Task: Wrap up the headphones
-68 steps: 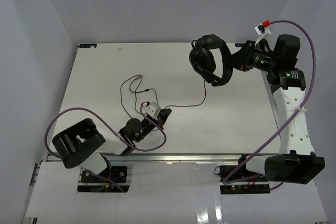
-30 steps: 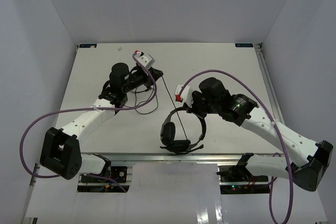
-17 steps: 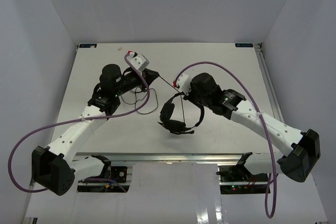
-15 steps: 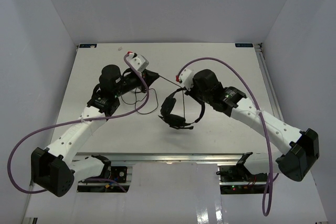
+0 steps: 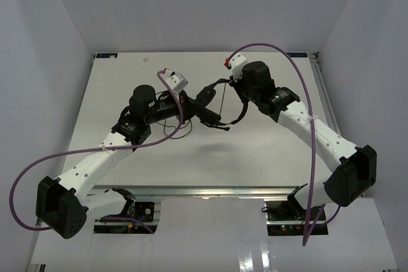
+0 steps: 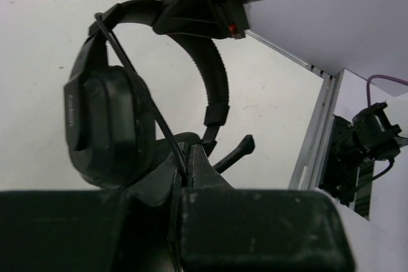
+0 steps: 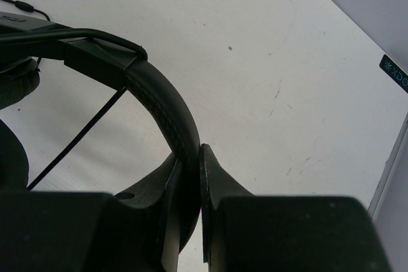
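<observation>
The black headphones (image 5: 211, 104) hang above the middle of the white table between both arms. My right gripper (image 5: 231, 92) is shut on the headband (image 7: 159, 100), which passes between its jaws (image 7: 190, 157). My left gripper (image 5: 189, 107) sits just left of the headphones, shut on the thin black cord (image 6: 137, 87) that runs taut across one padded earcup (image 6: 105, 125) down into its jaws (image 6: 184, 160). A short mic boom (image 6: 233, 154) sticks out below the earcup. The slack cord (image 5: 172, 133) loops on the table under my left wrist. The plug is not visible.
The white table (image 5: 268, 151) ends in a metal rail (image 5: 210, 190) at the near edge. Purple robot cables (image 5: 38, 164) arc beside each arm. Grey walls close in the left, back and right sides.
My right arm has carried the headphones down and left from the back right toward the table's middle. My left gripper, still on the cord, has risen, close to the earcup.
</observation>
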